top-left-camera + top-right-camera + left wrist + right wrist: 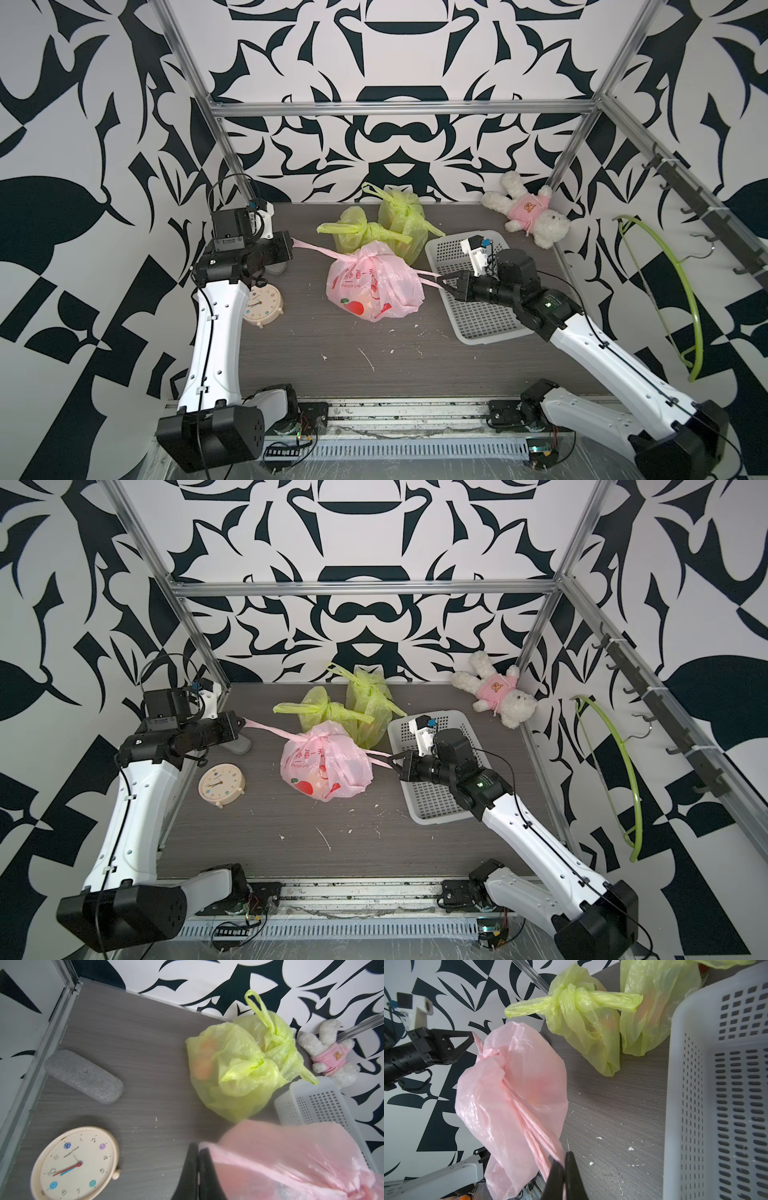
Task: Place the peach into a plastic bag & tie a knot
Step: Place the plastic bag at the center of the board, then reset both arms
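Observation:
A pink plastic bag (pixel 374 282) (pixel 326 762) sits mid-table, its two handles crossed into a knot (pixel 351 258) on top. The peach does not show clearly; only a faint orange patch shows through the bag's lower part (pixel 368 302). My left gripper (pixel 292 243) (pixel 197 1147) is shut on the handle stretched toward the back left. Over the basket's near-left edge, my right gripper (pixel 439 279) (pixel 564 1156) is shut on the other handle, which runs taut to the right. Both handles are pulled apart in a line through the knot (pixel 485 1054).
Two knotted green bags (pixel 361 230) (pixel 401 216) stand right behind the pink one. A white mesh basket (pixel 478 320) lies under the right arm. A cream clock (pixel 264 307) and a grey case (pixel 83 1076) lie by the left arm. A plush toy (pixel 528 214) lies at the back right.

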Controlling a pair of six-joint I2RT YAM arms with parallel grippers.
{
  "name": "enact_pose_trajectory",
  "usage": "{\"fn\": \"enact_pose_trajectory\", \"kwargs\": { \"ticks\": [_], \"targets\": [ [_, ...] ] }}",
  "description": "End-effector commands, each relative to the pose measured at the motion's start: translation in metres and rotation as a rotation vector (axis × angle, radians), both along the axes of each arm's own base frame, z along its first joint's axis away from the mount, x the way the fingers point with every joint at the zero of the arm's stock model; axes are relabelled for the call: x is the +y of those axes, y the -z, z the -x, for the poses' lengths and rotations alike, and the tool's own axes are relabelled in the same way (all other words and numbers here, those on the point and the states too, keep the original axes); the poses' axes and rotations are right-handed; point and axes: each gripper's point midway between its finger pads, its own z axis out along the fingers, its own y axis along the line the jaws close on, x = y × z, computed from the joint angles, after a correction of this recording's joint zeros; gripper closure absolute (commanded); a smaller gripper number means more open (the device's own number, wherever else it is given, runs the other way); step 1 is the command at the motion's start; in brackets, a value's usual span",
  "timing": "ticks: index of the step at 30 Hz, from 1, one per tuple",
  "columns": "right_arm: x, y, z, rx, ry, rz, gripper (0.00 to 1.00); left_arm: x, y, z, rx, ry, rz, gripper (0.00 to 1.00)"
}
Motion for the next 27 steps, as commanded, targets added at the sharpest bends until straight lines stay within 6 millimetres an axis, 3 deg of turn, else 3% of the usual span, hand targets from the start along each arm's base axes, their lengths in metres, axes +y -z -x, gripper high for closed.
{"fn": "enact_pose_trajectory", "kwargs": {
  "ticks": [1,2,3,4,7,10,13,14,15,16,17,19,22,27],
  "targets": [
    [-0.023,0.027,-0.007,0.073,0.065,0.103,0.76,0.047,-0.016,-0.019,-0.135,-0.180,-0.043,0.80],
    [-0.022,0.024,-0.010,0.063,0.066,0.107,0.57,0.046,-0.011,-0.018,-0.122,-0.188,-0.019,0.51],
    [-0.022,0.021,-0.014,0.050,0.072,0.114,0.46,0.045,-0.008,-0.017,-0.113,-0.200,0.000,0.05],
    [-0.024,0.016,-0.018,0.029,0.087,0.128,0.36,0.043,-0.005,-0.016,-0.107,-0.195,0.013,0.00],
    [-0.037,-0.003,-0.033,-0.059,0.150,0.198,0.29,0.043,-0.009,-0.010,-0.156,-0.210,0.015,0.00],
    [-0.073,-0.028,-0.057,-0.163,0.363,0.301,0.23,0.052,-0.024,-0.003,-0.284,-0.265,-0.033,0.00],
    [-0.108,-0.059,-0.073,-0.307,0.571,0.345,0.25,0.047,-0.041,0.004,-0.393,-0.241,-0.039,0.00],
    [-0.116,-0.060,-0.076,-0.353,0.621,0.348,0.33,0.047,-0.044,0.004,-0.419,-0.239,-0.047,0.00],
    [-0.118,-0.073,-0.078,-0.446,0.634,0.335,0.29,0.046,-0.045,0.005,-0.429,-0.232,-0.057,0.00],
    [-0.127,-0.079,-0.076,-0.519,0.665,0.365,0.06,0.047,-0.045,0.005,-0.445,-0.230,-0.068,0.00],
    [-0.139,-0.089,-0.073,-0.592,0.713,0.390,0.01,0.049,-0.045,0.005,-0.460,-0.238,-0.091,0.00],
    [-0.165,-0.097,-0.070,-0.712,0.816,0.511,0.01,0.056,-0.034,0.004,-0.459,-0.270,-0.113,0.00],
    [-0.209,-0.074,-0.077,-0.669,0.926,0.771,0.01,0.070,0.004,-0.003,-0.399,-0.322,-0.158,0.00],
    [-0.243,0.020,-0.078,-0.491,0.918,0.848,0.01,0.082,0.083,-0.002,-0.301,-0.376,-0.194,0.00]
  ]
}}
